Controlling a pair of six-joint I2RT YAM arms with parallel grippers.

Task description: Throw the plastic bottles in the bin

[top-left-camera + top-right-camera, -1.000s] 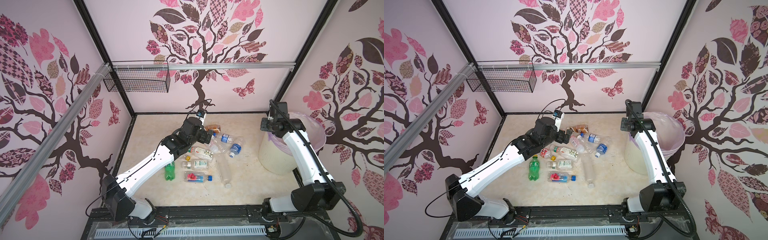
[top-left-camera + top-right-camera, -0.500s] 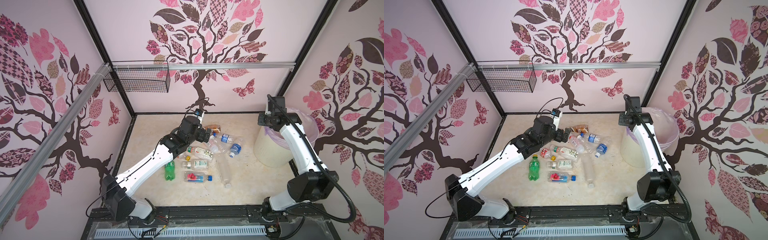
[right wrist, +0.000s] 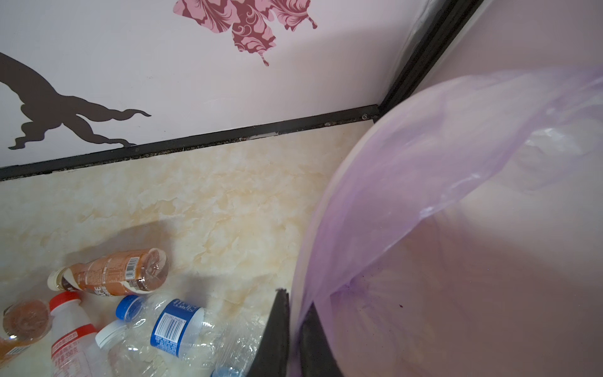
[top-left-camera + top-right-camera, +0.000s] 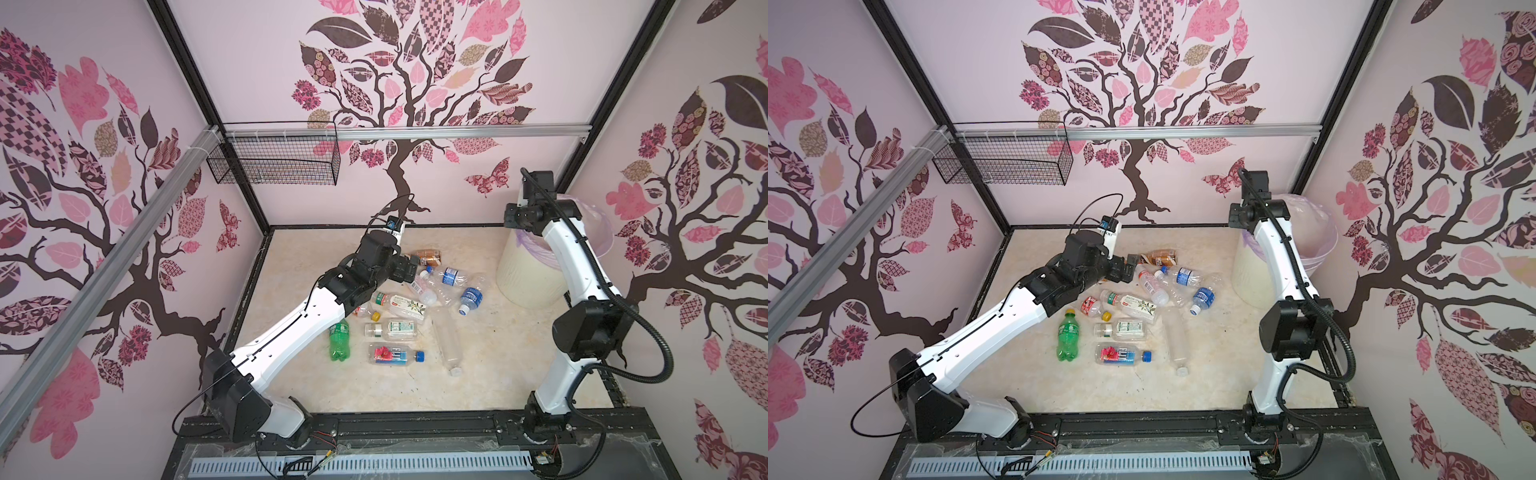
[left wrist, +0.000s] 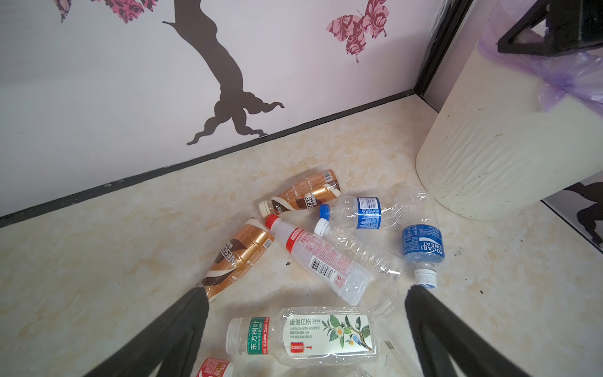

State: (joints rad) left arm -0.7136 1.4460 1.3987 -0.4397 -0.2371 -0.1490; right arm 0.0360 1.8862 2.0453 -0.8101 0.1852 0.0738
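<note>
Marbled table [image 4: 498,365] carries a dozen-odd bottles [image 4: 405,305], none visibly binned; bin [image 4: 528,274] sits far right. Left jaws gape empty over them; right jaws pinch the bin's rim.

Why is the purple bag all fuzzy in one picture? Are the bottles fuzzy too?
In the right wrist view the lilac bag lining the bin fills the right half of the picture close up and is out of focus; in the left wrist view the bottles are sharp, labels readable; in both top views the wide lens makes the straight frame bars splay outward.
</note>
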